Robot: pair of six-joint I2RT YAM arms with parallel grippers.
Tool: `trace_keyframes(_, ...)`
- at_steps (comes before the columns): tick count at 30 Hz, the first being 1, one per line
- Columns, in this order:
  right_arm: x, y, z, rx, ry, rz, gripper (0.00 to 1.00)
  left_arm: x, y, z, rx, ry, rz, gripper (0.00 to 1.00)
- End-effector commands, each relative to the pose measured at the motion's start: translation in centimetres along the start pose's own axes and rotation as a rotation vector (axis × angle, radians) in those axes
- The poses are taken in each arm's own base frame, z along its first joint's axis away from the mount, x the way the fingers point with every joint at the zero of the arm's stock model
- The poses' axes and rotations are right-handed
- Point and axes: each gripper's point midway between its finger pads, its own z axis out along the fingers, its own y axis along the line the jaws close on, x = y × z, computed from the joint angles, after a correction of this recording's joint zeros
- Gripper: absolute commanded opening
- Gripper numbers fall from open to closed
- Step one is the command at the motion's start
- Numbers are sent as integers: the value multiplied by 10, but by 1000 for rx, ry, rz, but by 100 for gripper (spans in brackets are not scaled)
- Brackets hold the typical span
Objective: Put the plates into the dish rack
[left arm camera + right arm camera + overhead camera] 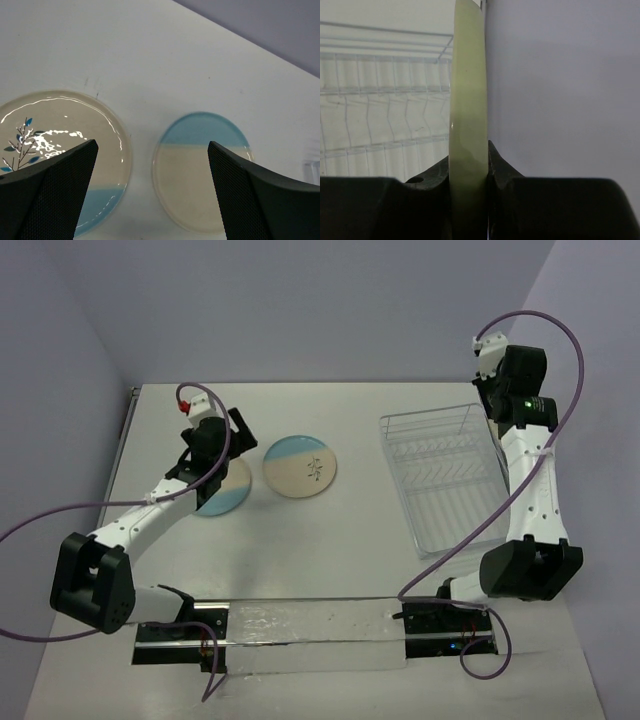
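Top external view: the white table (350, 550) carries the clear rectangular dish rack (445, 475) with thin tines on its right side. Two round flat plates lie well left of it, close side by side. A cream and light blue sprig plate (300, 466) lies in the open, and a second cream and blue plate (228, 497) is partly under the left arm (150, 515). The left gripper (151, 144) hovers over both, fingers spread wide with nothing between them. The right gripper (469, 167), raised near the rack's far right corner, clamps the rim of the pale green plate (467, 95), which stands upright and edge-on, with the rack's tines behind it.
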Motion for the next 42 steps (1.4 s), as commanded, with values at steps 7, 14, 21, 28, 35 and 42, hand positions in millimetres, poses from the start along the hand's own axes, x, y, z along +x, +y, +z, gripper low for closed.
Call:
trace_keyframes(7, 2, -11, 41, -6, -22, 41, 0, -3, 4, 6, -34, 16, 12, 99)
trace_keyframes(14, 5, 3, 52, -90, -34, 84, 0, -1, 6, 4, -36, 16, 0, 99)
trace_keyframes(21, 17, 8, 72, -94, 21, 111, 0, 3, 13, 3, -66, 27, 2, 99)
trace_keyframes(28, 21, 12, 88, -96, 52, 172, 0, 3, 15, 4, -80, 26, -2, 99)
trace_keyframes(35, 28, 12, 94, -67, 95, 235, 0, 4, 16, 4, -90, 37, -3, 99)
trace_keyframes(42, 41, 21, 87, -92, 147, 255, 0, 3, 18, 1, -102, 33, -16, 99)
